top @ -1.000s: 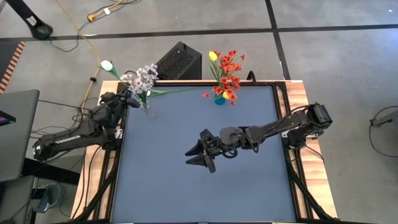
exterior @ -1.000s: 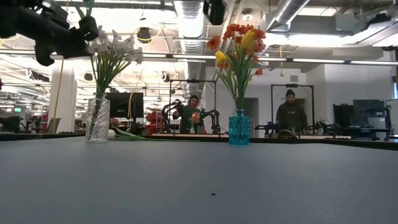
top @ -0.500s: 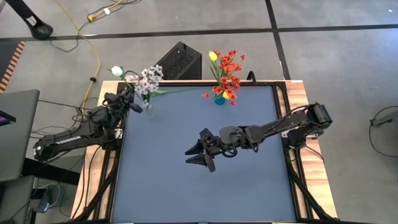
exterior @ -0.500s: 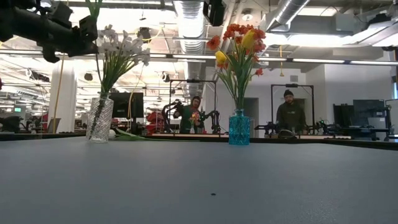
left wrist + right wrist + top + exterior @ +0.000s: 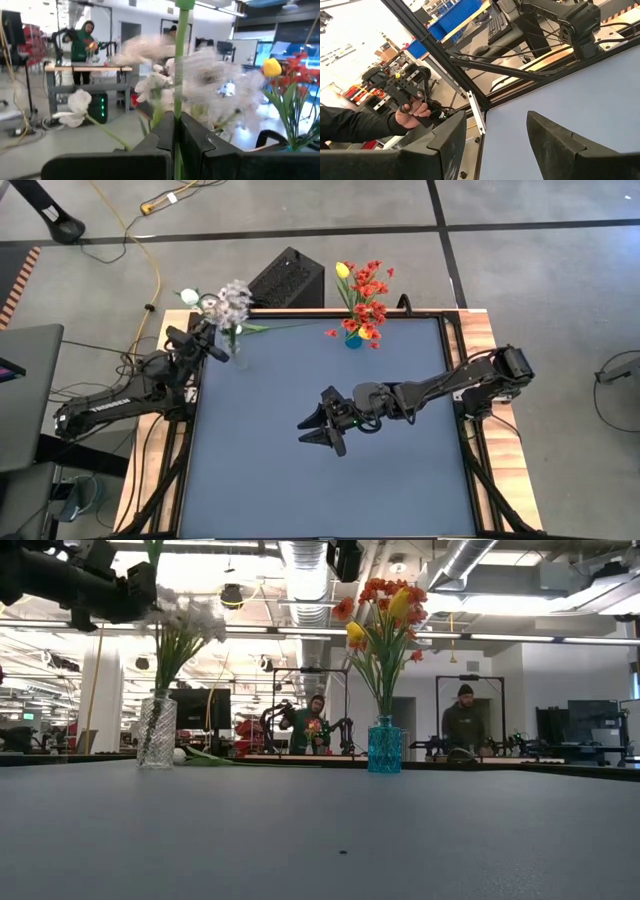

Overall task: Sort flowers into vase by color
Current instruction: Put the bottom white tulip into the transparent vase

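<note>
From above, the left end effector hung at the far left corner of the worktop, closed on a green flower stem topped by a white bud, with the clear vase of whitish sprigs just beside it; the right end effector waited open over the middle of the worktop, well apart from the blue vase of red and yellow flowers at the far edge. At worktop level, the left end effector was above and beside the clear vase, a loose flower lay behind it, and two people stood in the room beyond. The left wrist view showed the fingers pinched on the upright stem. The right wrist view showed spread fingers over bare worktop, and a person's hand on a handle beyond.
</note>
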Controlling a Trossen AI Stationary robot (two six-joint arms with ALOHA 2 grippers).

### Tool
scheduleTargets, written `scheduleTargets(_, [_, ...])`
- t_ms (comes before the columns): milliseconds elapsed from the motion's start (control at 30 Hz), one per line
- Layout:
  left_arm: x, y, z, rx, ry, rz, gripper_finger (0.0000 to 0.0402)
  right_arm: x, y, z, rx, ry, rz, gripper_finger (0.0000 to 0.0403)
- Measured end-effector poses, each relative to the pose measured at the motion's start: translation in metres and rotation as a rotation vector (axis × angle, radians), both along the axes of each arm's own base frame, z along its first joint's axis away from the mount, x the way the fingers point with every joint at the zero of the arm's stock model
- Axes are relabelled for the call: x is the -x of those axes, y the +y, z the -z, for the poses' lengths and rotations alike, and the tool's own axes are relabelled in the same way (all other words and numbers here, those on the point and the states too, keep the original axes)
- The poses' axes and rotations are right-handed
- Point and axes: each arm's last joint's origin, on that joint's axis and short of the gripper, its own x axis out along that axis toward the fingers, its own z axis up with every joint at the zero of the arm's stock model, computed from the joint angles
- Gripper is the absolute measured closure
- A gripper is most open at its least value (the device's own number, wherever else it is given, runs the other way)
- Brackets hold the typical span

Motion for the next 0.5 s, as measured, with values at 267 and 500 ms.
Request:
scheduleTargets(267, [-0.002,0.0,0.006,0.025,0.053,0.023,0.0401,0.0,0.0,0.0,0.0,0.0,0.0,0.0169])
scheduleTargets(500, [-0.003,0.0,0.012,0.045,0.131,0.047,0.0401,0.0,0.0,0.0,0.0,0.0,0.0,0.0169])
